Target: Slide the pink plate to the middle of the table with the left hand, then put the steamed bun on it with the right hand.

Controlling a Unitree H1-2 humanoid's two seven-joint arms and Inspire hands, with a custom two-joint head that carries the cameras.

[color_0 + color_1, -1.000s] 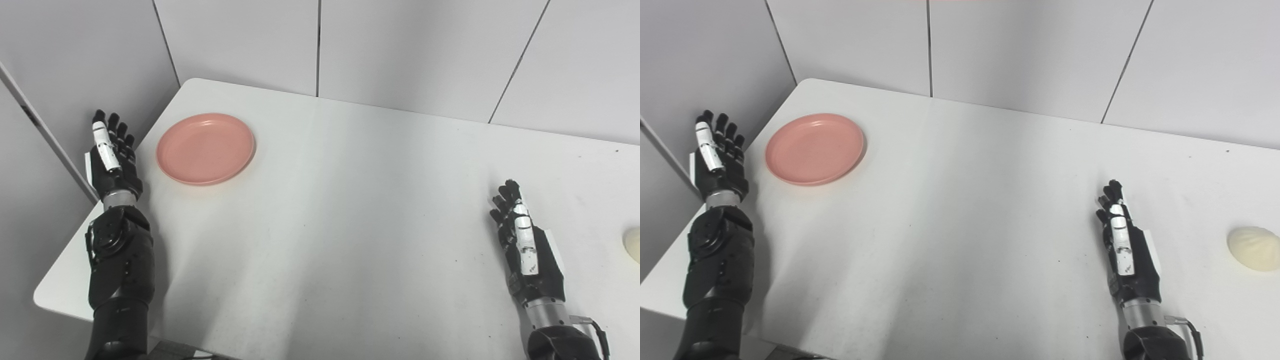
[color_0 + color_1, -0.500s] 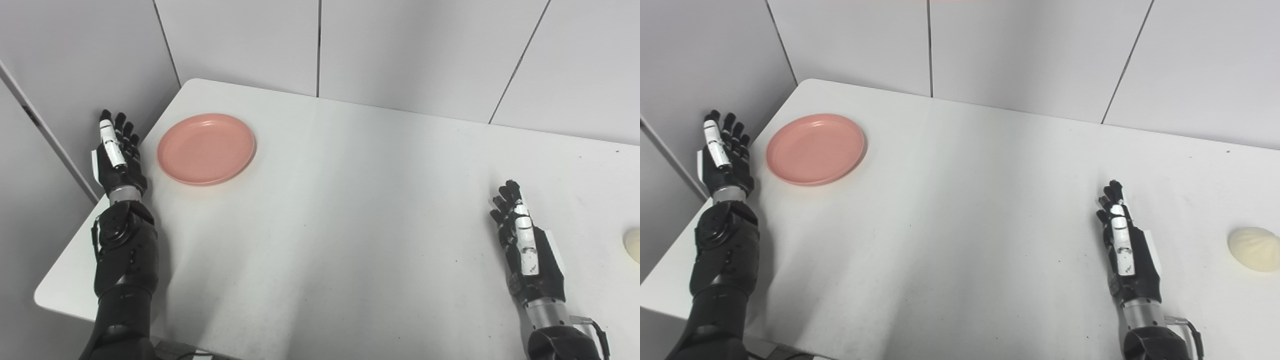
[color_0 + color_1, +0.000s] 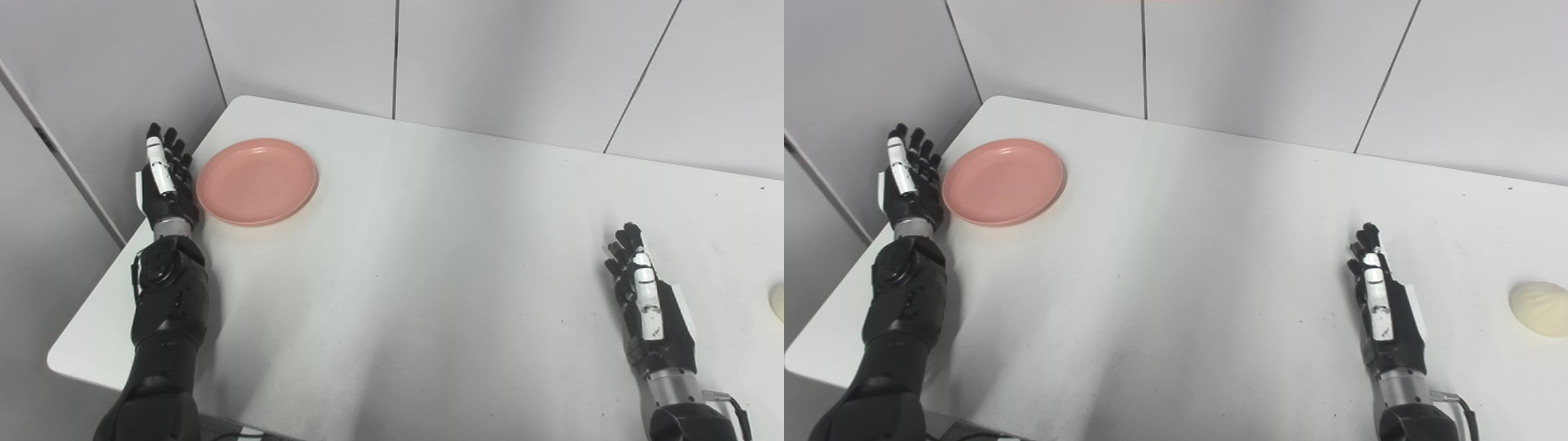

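Neither step is done yet: the empty pink plate (image 3: 256,180) sits by the tabletop's (image 3: 429,245) far left corner, not the middle. The left hand (image 3: 165,187), fingers extended and holding nothing, stands just beside the plate. The right hand (image 3: 1381,306) waits, likewise empty, the steamed bun (image 3: 1538,299) near it, further right.

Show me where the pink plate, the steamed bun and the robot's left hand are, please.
pink plate (image 3: 1001,182), right eye view, the middle of its flat bottom.
steamed bun (image 3: 1540,307), right eye view, the middle of its rounded top.
left hand (image 3: 165,187), left eye view, the middle of the open hand.
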